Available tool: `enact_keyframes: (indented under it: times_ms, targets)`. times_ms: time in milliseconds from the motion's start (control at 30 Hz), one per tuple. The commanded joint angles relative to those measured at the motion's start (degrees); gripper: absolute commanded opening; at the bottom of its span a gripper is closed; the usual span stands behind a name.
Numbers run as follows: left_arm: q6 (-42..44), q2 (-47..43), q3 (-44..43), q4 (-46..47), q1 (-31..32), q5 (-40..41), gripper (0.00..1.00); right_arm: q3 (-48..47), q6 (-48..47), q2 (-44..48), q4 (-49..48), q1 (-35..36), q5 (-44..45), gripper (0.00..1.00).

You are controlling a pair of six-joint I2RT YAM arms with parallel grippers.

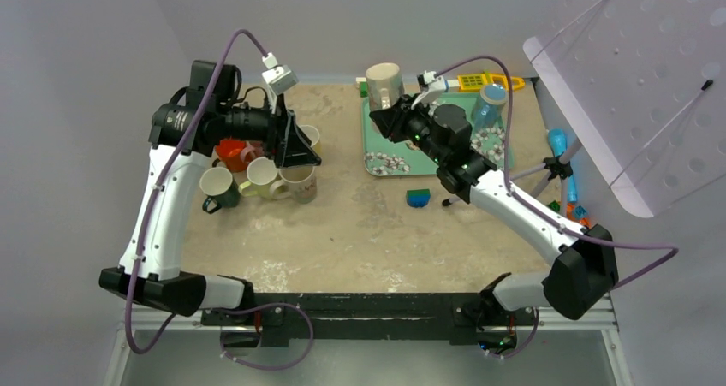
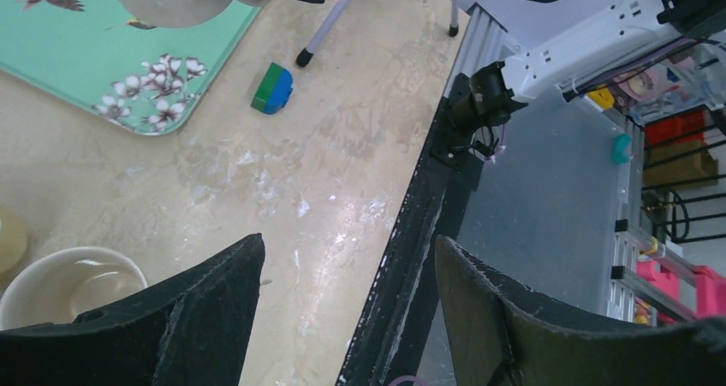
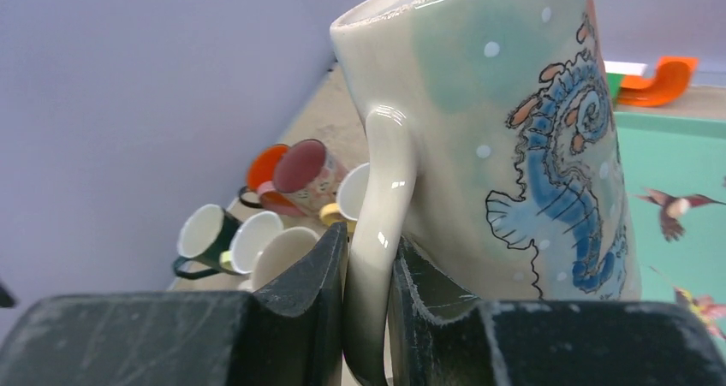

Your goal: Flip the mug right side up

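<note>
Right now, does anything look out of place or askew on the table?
Yes: the seahorse mug at the far left corner of the green tray stands upside down, base up, with its painted seahorse head-down. The right gripper is shut on its handle. No damage shows.
</note>
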State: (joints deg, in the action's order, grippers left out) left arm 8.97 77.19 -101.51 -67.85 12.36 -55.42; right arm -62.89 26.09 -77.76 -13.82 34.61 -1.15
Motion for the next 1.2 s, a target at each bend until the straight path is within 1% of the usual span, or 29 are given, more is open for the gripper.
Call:
enact_keyframes:
  times_ms: [0,33,67,100,133,167,200,267,300,367,400,433,533,600,667,700,733,800,833,900,967,1067,1167]
  targets:
    - [-2.9,0.1,1.2,3.8,-0.3,-7.8,0.77,-2.5,3.6,7.4,-14.9,0.6,-6.3,0.00]
    - [-5.1,0.1,1.8,5.2,-0.3,-9.3,0.77,-2.4,4.5,9.0,-16.8,1.1,-6.7,0.00]
    - [-10.0,0.0,2.5,7.2,-0.4,-10.7,0.76,-2.2,5.4,10.5,-19.3,1.8,-6.6,0.00]
    - [-15.1,-0.2,3.6,10.5,-0.4,-12.8,0.76,-2.0,5.9,12.0,-22.0,2.8,-6.3,0.00]
    - [-21.3,-0.8,6.1,15.9,-0.6,-14.6,0.76,-2.0,6.2,13.1,-24.8,3.9,-5.6,0.00]
    - [-28.9,-1.8,8.7,22.7,-0.7,-16.5,0.76,-2.2,6.4,14.0,-26.9,5.0,-5.4,0.00]
    - [-37.5,-3.0,11.9,32.4,-0.7,-17.6,0.76,-2.4,6.5,14.7,-28.9,6.2,-5.1,0.00]
    - [-53.8,-5.8,17.3,51.5,-0.7,-17.0,0.76,-2.7,6.6,15.4,-32.2,8.4,-4.5,0.00]
    - [-58.9,-7.0,18.8,59.0,-0.7,-15.9,0.77,-3.0,6.6,15.5,-33.3,9.5,-4.0,0.00]
    - [-63.5,-8.5,19.6,66.1,-0.7,-12.4,0.79,-4.4,6.5,14.9,-33.8,10.9,-3.1,0.00]
    - [-62.9,-9.0,18.8,66.0,-0.5,-11.0,0.79,-5.7,6.6,14.4,-33.7,11.6,-3.0,0.00]
    - [-60.3,-9.3,17.4,63.7,-0.2,-9.9,0.78,-6.7,6.8,13.7,-33.9,11.9,-3.4,0.00]
    - [-48.2,-10.1,13.3,51.7,1.4,-6.3,0.76,-8.6,9.8,12.1,-37.2,12.7,-6.2,0.00]
    - [-36.3,-11.5,11.8,42.8,3.2,-1.5,0.73,-9.8,11.6,11.6,-39.6,13.5,-7.2,0.00]
    - [-20.4,-13.4,10.7,35.0,5.2,8.2,0.73,-11.9,11.3,11.4,-38.8,14.5,-6.9,0.00]
    - [-14.1,-14.1,9.8,32.2,5.9,13.5,0.76,-13.0,10.9,11.4,-37.7,15.0,-6.0,0.00]
    - [-9.2,-14.4,9.4,30.7,6.3,16.8,0.83,-13.7,10.7,11.3,-36.7,15.6,-4.8,0.00]
    - [-3.2,-15.0,9.2,30.9,6.6,21.6,0.97,-14.7,12.6,10.7,-35.3,16.0,-2.9,0.00]
    - [-0.8,-15.3,9.2,31.6,7.2,23.0,1.00,-14.6,14.6,10.3,-35.9,16.1,-2.2,0.00]
    - [4.6,-15.5,9.2,33.1,9.0,26.4,1.00,-15.0,18.2,8.7,-37.0,16.3,-1.4,0.00]
    - [10.6,-15.4,9.8,34.7,11.0,29.3,1.00,-17.5,19.9,6.6,-35.9,16.7,-0.3,0.00]
    - [21.8,-16.7,13.5,39.5,12.6,35.1,1.00,-22.5,21.6,3.9,-31.1,16.9,2.1,0.00]
    - [36.2,-17.5,16.4,42.6,12.4,43.7,1.00,-27.0,19.4,2.5,-25.2,16.9,6.0,0.00]
